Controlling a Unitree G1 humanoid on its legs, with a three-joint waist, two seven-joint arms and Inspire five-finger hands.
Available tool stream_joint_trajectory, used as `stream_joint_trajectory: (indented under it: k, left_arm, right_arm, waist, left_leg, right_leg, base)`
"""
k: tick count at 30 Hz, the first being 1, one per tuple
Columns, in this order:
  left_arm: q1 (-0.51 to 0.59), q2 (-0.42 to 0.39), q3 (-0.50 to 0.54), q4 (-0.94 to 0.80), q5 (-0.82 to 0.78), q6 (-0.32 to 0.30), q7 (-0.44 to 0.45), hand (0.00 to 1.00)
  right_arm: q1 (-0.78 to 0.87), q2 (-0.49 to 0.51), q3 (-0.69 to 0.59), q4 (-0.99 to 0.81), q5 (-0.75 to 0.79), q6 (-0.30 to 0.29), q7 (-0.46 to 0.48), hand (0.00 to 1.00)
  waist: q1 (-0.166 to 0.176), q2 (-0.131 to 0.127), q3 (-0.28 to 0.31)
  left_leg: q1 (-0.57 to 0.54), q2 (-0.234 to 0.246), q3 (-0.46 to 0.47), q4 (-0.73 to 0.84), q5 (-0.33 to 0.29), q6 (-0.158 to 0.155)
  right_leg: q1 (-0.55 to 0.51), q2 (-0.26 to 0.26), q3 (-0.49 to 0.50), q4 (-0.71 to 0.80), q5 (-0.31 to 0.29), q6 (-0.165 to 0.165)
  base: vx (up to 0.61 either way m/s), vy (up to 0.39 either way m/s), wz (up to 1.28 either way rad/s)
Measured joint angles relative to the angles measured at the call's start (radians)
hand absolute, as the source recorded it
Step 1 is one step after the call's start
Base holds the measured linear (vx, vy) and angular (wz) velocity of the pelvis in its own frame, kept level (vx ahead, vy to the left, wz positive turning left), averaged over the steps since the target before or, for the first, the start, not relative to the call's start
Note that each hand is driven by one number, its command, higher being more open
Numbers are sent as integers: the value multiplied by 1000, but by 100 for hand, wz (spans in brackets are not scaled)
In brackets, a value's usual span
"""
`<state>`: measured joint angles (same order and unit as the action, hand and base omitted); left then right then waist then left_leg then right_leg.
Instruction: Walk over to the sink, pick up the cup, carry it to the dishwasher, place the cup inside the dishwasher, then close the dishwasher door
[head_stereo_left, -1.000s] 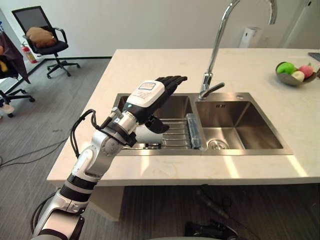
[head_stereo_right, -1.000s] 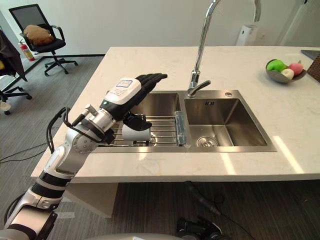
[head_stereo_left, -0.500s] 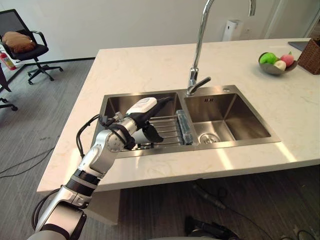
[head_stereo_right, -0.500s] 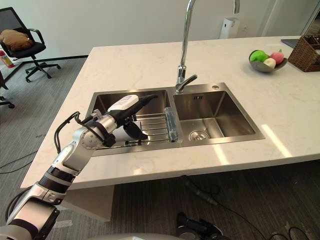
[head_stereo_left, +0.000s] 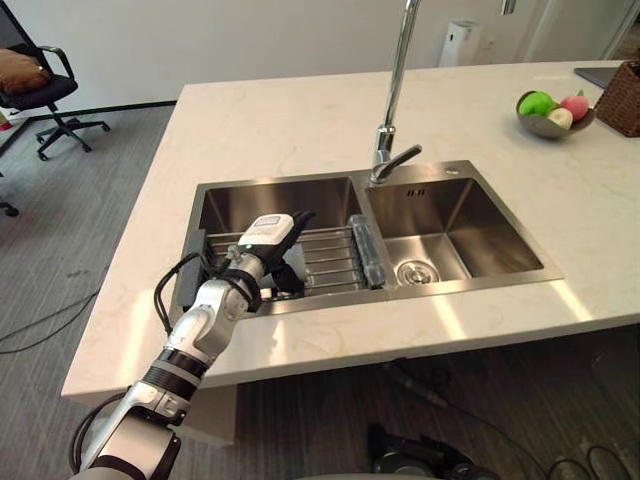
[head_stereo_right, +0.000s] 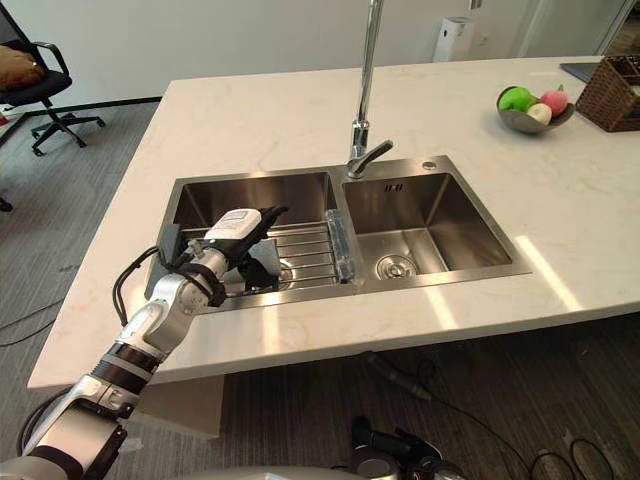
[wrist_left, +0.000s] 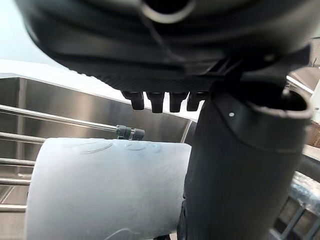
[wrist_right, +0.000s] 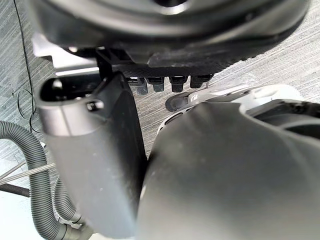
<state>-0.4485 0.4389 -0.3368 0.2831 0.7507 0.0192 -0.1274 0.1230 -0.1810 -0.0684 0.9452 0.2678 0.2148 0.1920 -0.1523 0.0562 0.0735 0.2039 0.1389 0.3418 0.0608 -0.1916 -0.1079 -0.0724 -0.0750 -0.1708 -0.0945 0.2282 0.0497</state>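
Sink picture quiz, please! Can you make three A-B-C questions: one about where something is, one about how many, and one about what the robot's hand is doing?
1. Where is the cup?
A. In the fruit bowl
B. On the wire rack in the sink's left basin
C. On the floor

2. How many basins does the sink have?
A. One
B. Three
C. Two

3. What is the left hand doing?
A. Hovering over the cup, fingers straight
B. Gripping the faucet
C. Holding an apple

Answers:
1 B, the cup lies on the rack's bars.
2 C, two steel basins sit side by side.
3 A, its fingers stretch over the cup, not curled round it.
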Motion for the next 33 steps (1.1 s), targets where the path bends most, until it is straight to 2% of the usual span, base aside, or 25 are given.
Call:
stream_joint_trajectory:
  k: [7, 8, 13, 17, 21, 22, 27, 29, 33]
  left_arm:
    - [-3, -24, 3, 81, 61, 21, 5, 100]
    - [-4, -24, 5, 84, 77, 21, -1, 0]
    - [-70, -24, 15, 144, 89, 19, -54, 0]
    - [-151, -38, 55, 250, 103, 18, -94, 0]
    - [-166, -52, 73, 311, 135, -35, -88, 0]
    - [-157, -61, 87, 315, 135, -44, -72, 0]
    - [-63, -69, 120, 348, 119, -154, 188, 0]
    - [-35, -71, 138, 351, 79, -203, 256, 0]
    - [41, -78, 177, 269, -70, -299, 304, 0]
  right_arm:
    - [-13, -11, 8, 0, 0, 28, 7, 100]
    - [-15, -11, 8, 0, 0, 32, 8, 100]
    - [-23, -14, 8, 0, -7, 46, 14, 100]
    - [-37, -14, 6, -1, -21, 65, 19, 100]
    - [-37, -20, 3, -2, -21, 73, 28, 100]
    - [-37, -21, 3, -2, -22, 77, 29, 100]
    - [-38, -21, -6, 0, -30, 76, 49, 100]
    - [-40, -21, -7, 0, -31, 72, 51, 100]
    - [-40, -25, -17, 10, -32, 46, 52, 100]
  waist:
    - [-4, 12, 7]
    - [-5, 14, 8]
    - [-6, 18, 10]
    - [-24, 22, 13]
    - [-28, 30, 16]
    - [-25, 31, 17]
    - [-25, 37, 21]
    - [-26, 40, 24]
    - [-26, 53, 31]
  left_leg:
    - [5, 13, 7, 2, -3, -6]
    - [5, 17, 9, 2, -4, -8]
    - [8, 22, 9, 2, -5, -11]
    - [15, 24, 9, 1, -7, -13]
    - [26, 33, 10, 3, -12, -20]
    - [27, 36, 10, 4, -13, -22]
    - [24, 53, 7, 11, -15, -31]
    - [23, 54, 6, 11, -15, -32]
    - [16, 57, -16, 11, -13, -33]
  right_leg:
    - [1, 15, 3, 0, -6, -5]
    - [1, 19, 3, 0, -7, -7]
    - [4, 23, 2, 0, -10, -8]
    - [10, 25, 1, 0, -15, -7]
    - [25, 33, 0, 0, -28, -4]
    - [26, 36, -1, 0, -31, -3]
    - [28, 51, -7, 0, -41, -13]
    - [28, 54, -10, 0, -42, -12]
    - [29, 54, -28, 0, -45, -13]
  base:
    - [-15, -23, -3]
    - [-7, -34, -2]
    - [-8, -9, 0]
    - [-8, -4, 0]
    - [0, 0, 0]
    - [-32, -46, 2]
    - [-32, -46, 1]
    - [-9, -26, 4]
    - [12, -12, 12]
